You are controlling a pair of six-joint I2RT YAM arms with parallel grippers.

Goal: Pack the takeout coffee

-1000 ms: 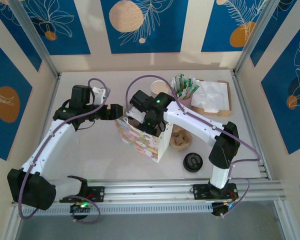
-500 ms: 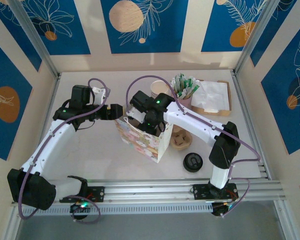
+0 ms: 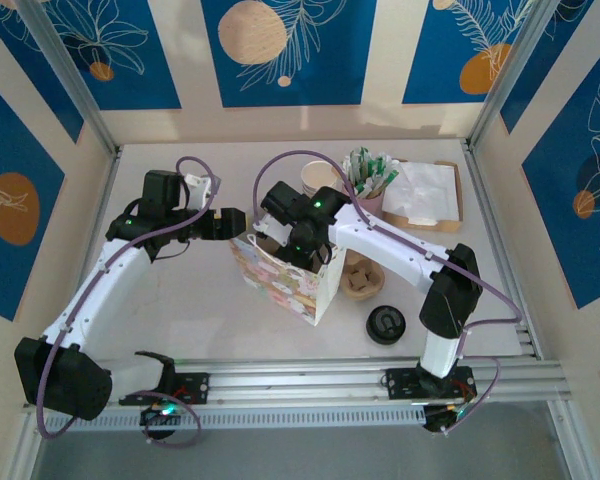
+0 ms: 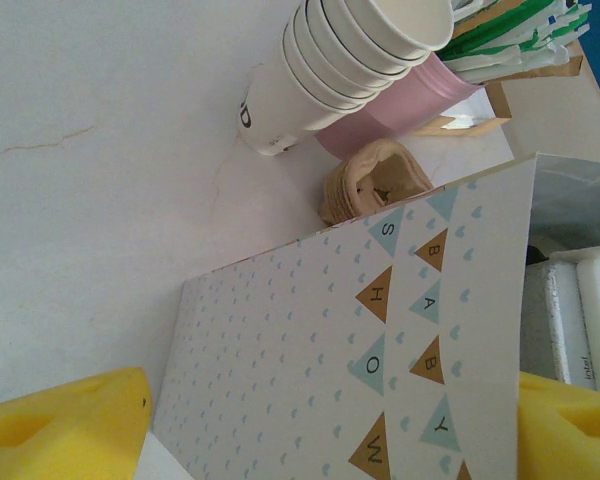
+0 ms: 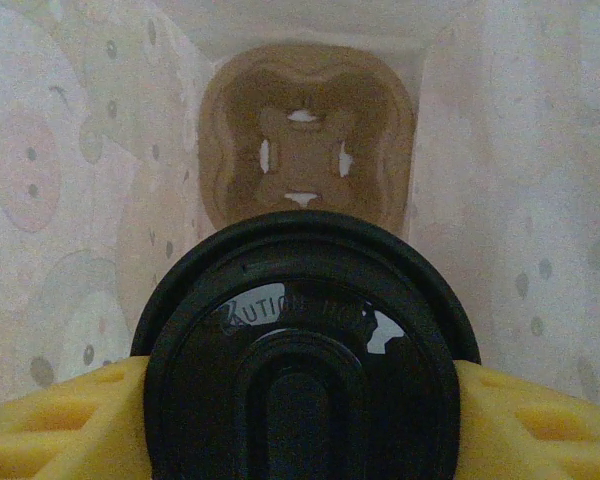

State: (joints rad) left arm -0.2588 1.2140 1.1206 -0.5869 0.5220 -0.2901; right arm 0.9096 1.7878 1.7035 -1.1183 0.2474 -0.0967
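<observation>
Right claw (image 5: 300, 415) clamps its yellow foam pads (image 5: 50, 420) on either side of a lidded coffee cup (image 5: 300, 330), whose glossy, round black lid faces up inside the paper bag (image 5: 520, 150). Below it, on the bag's floor, lies a brown moulded-pulp carrier (image 5: 305, 130) with lobed corners. Left claw (image 4: 315, 430) stands wide, its pads framing the bag's matte, pennant-printed narrow side, not gripping it. Beyond stand nested white paper cups (image 4: 330, 60), a pink tub (image 4: 400, 100) of green-and-white sachets, and a second pulp carrier (image 4: 375, 185).
</observation>
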